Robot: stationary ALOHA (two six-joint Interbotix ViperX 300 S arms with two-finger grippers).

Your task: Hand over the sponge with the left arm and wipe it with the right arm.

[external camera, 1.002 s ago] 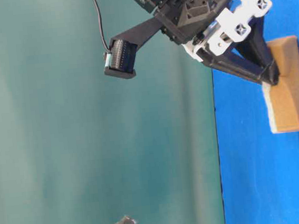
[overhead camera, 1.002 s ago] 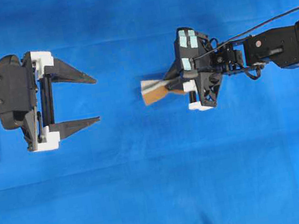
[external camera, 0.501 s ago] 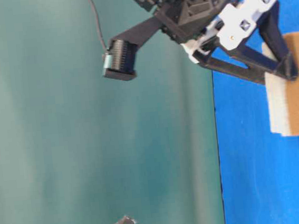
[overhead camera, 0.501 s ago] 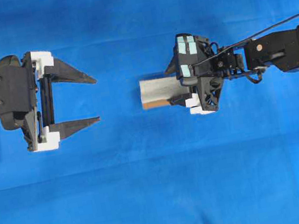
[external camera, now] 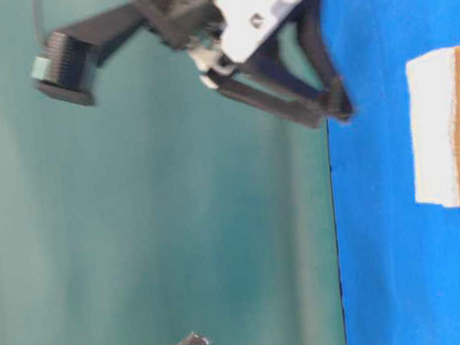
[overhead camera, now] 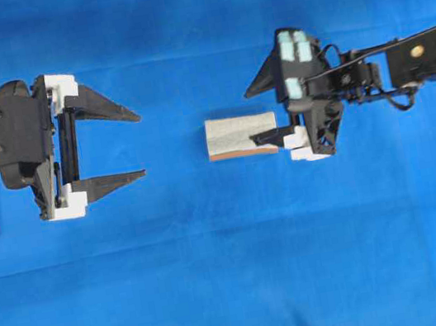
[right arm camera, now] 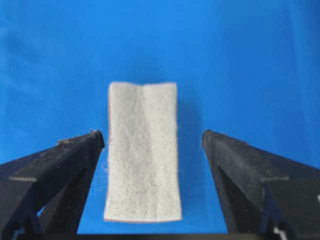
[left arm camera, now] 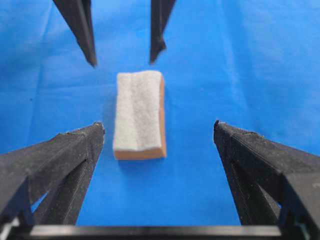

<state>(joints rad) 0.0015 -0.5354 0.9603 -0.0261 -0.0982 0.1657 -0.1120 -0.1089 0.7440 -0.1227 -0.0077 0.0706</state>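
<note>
Watching the sponge (overhead camera: pixel 240 135) first: it lies flat on the blue table (overhead camera: pixel 237 277), pale scouring face up, thin orange-brown layer underneath, between the two arms and nearer the right one. Nothing holds it.

Right end effector (overhead camera: pixel 257 115), the one with pale green tape squares: fingers spread wide, empty. From overhead its lower fingertip overlaps the sponge's right end, the upper one clear above it. The table-level view shows those tips off the cloth and apart from the sponge, so I judge it hovering, no contact. Its wrist view has the sponge lengthwise between the two fingers, free of both.

Left end effector (overhead camera: pixel 140 144), plain black housing: also wide open and empty, well apart from the sponge, tips pointing at it across bare cloth. In its wrist view the sponge sits centred in the gap ahead of the fingers, the right arm's tips beyond its far end.

Risks as I see them:
- Sponge is low and soft. If I bring the left fingers in too high they close over it; too low and they drag the cloth, bunching it.
- Approaching along the sponge's long axis, one tip could shove it forward instead of straddling it.
- Right arm overhangs the sponge's far end. Reaching in with the left while it hangs there invites a finger clash.
- A hard squeeze folds the sponge, leaving little exposed for a handover.
</note>
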